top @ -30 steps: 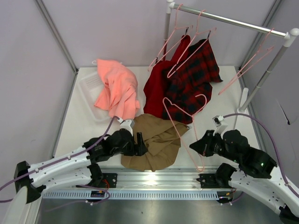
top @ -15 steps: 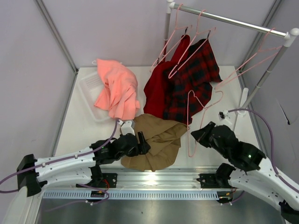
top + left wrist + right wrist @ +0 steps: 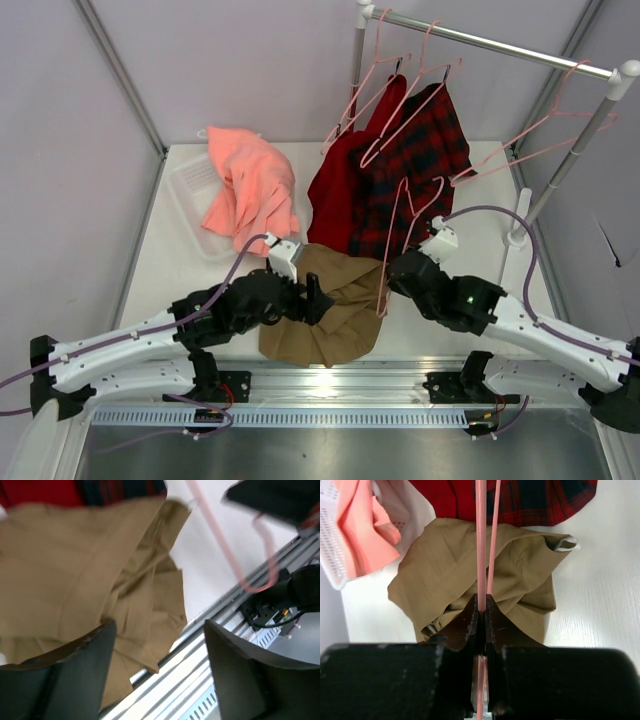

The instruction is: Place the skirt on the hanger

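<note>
The khaki skirt (image 3: 335,312) lies crumpled on the table near the front edge, between the two arms. My left gripper (image 3: 318,298) hovers over its middle with the jaws wide open; in the left wrist view the skirt (image 3: 90,570) fills the space ahead of the gripper (image 3: 157,630). My right gripper (image 3: 395,272) is shut on a pink hanger (image 3: 408,228), holding it tilted upright at the skirt's right edge. In the right wrist view the gripper (image 3: 481,600) pinches the hanger wire (image 3: 481,540) above the skirt (image 3: 450,565).
A clothes rail (image 3: 500,45) at the back right carries several pink hangers, a red garment (image 3: 338,185) and a red-and-black plaid garment (image 3: 425,160). A salmon-pink garment (image 3: 255,190) drapes over a white basket (image 3: 190,180). An aluminium rail (image 3: 330,385) runs along the near edge.
My right arm has swung left and forward with the hanger, bringing it upright to the skirt's right edge. My left gripper has moved right, further over the skirt.
</note>
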Robot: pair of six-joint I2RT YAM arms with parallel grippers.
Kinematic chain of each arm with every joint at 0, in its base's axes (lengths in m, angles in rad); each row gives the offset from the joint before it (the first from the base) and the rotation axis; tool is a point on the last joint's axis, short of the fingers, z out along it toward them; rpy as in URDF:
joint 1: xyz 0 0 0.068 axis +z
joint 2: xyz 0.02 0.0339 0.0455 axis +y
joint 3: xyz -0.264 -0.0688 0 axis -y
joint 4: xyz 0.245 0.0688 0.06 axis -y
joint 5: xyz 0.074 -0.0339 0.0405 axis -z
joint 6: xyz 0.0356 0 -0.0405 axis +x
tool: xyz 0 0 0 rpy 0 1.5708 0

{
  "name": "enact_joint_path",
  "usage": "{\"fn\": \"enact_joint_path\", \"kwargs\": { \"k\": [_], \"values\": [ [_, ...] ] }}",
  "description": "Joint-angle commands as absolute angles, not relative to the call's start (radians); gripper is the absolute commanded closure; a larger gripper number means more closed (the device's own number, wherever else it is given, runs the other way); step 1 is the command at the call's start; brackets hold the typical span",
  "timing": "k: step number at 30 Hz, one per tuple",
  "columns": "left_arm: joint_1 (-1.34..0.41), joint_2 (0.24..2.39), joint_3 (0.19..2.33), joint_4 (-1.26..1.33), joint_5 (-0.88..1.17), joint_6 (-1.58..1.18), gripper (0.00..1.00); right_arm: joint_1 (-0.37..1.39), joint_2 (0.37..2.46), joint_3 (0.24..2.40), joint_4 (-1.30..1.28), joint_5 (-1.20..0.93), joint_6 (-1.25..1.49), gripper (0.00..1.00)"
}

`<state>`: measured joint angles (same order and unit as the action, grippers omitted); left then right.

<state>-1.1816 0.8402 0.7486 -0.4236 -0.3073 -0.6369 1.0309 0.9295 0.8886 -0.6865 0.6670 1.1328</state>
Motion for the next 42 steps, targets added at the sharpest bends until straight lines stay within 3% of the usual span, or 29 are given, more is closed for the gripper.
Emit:
{"fn": "enact_joint_path", "kwargs": {
  "k": [1,3,6,15,26,42],
  "values": [
    [-1.186,0.862,0.862,-0.452,-0.371,-0.486,0.19,1.046,0.971,0.899,-0.572,0.767,1.058,1.0],
    [-1.18,0.888,0.938,-0.477,-0.425,-0.495,0.11,1.057,0.971,0.844,-0.548,0.778,1.068,1.0],
    [-1.149,0.92,1.034,-0.499,-0.396,-0.508,0.07,1.074,0.96,0.782,-0.532,0.81,1.092,1.0],
    [-1.081,1.071,1.235,-0.46,-0.292,-0.468,0.09,1.223,0.911,0.672,-0.279,0.822,0.667,1.0],
    [-1.08,1.302,1.414,-0.402,-0.374,-0.48,0.12,1.242,0.885,0.704,-0.429,0.88,0.781,1.0],
    [-1.08,1.45,1.542,-0.279,-0.345,-0.508,0.16,1.27,0.93,0.736,-0.465,0.931,0.848,1.0]
  ]
}}
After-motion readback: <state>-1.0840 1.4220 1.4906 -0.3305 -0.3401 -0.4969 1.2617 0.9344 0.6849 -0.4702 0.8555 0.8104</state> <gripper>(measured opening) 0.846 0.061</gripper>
